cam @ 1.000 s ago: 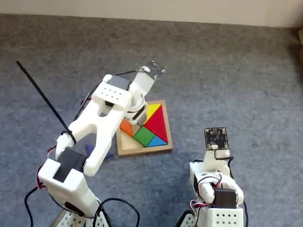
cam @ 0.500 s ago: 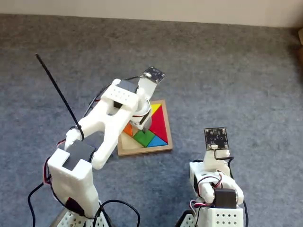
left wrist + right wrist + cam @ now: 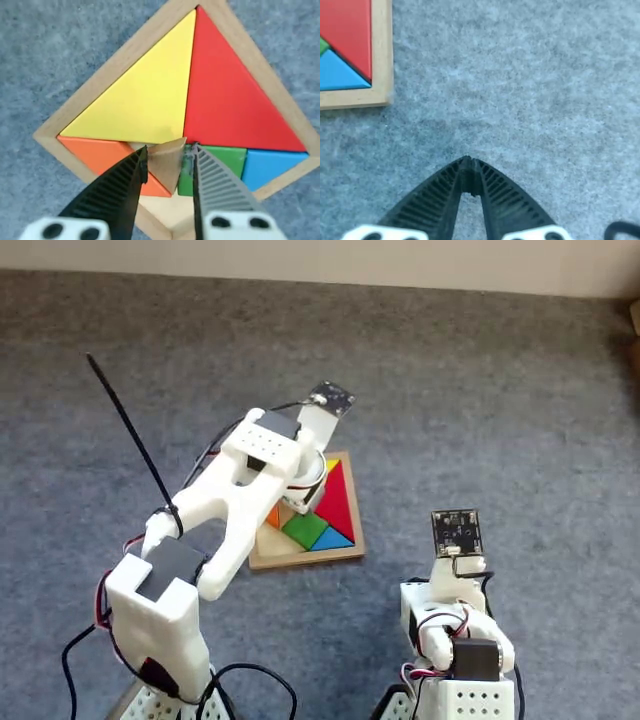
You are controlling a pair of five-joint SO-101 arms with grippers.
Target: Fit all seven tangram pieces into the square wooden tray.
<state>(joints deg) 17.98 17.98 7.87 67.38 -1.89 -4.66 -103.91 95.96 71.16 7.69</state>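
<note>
The square wooden tray (image 3: 345,556) lies mid-table and holds yellow (image 3: 145,95), red (image 3: 230,95), orange (image 3: 100,152), green (image 3: 220,160) and blue (image 3: 267,165) pieces. My left gripper (image 3: 167,155) hangs over the tray's middle, shut on a small tan triangle (image 3: 166,162) whose point overlaps the orange piece. A patch of bare tray floor (image 3: 160,212) lies just under the gripper. In the high view the left arm (image 3: 255,485) covers the tray's left part. My right gripper (image 3: 470,165) is shut with nothing in it, over the carpet beside a corner of the tray (image 3: 380,97).
Grey carpet (image 3: 500,390) surrounds the tray on every side. The right arm (image 3: 455,640) is folded back near the front edge, to the right of the tray. A thin black strap (image 3: 130,435) sticks up from the left arm.
The left arm has swung to the right, bringing its gripper over the middle of the tray. It now covers a dark blue piece seen earlier on the carpet. The right arm has not moved.
</note>
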